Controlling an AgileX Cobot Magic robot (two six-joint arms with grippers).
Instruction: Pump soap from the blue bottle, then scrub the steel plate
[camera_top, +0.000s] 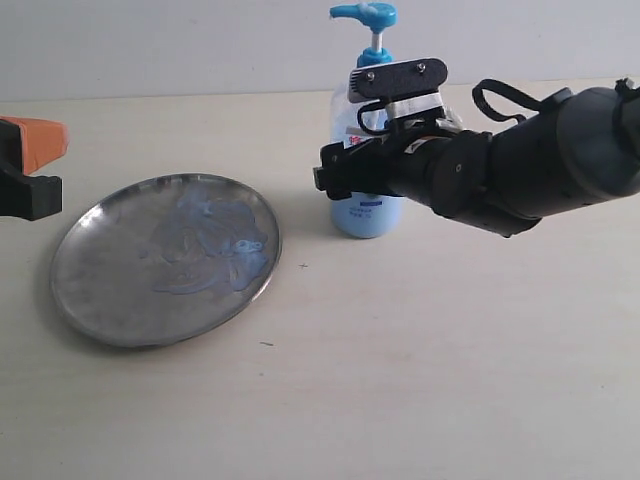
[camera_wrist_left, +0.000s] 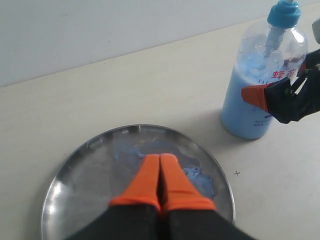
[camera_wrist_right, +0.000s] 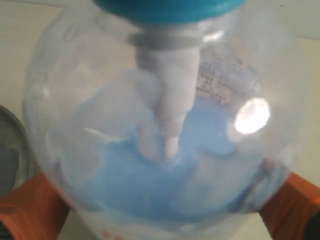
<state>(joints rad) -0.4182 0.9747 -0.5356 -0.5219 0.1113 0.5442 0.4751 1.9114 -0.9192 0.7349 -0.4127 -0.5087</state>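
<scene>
Since soap (camera_top: 205, 245) smears the steel plate (camera_top: 100, 310), treat it as slick, stiff, slide-prone; left hand (camera_wrist_left: 160, 159) clenched empty above it. Beyond the plate, blue bottle (camera_top: 365, 215) stands upright, right hand (camera_wrist_right: 162, 210) splayed around its thin, squeezable body. Hold it mid-body.

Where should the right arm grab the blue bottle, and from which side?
The blue bottle: cylindrical body at the label, below the shoulder. Come in level from the side away from the steel plate: it stands upright, walls straight there, pump head left clear.
</scene>
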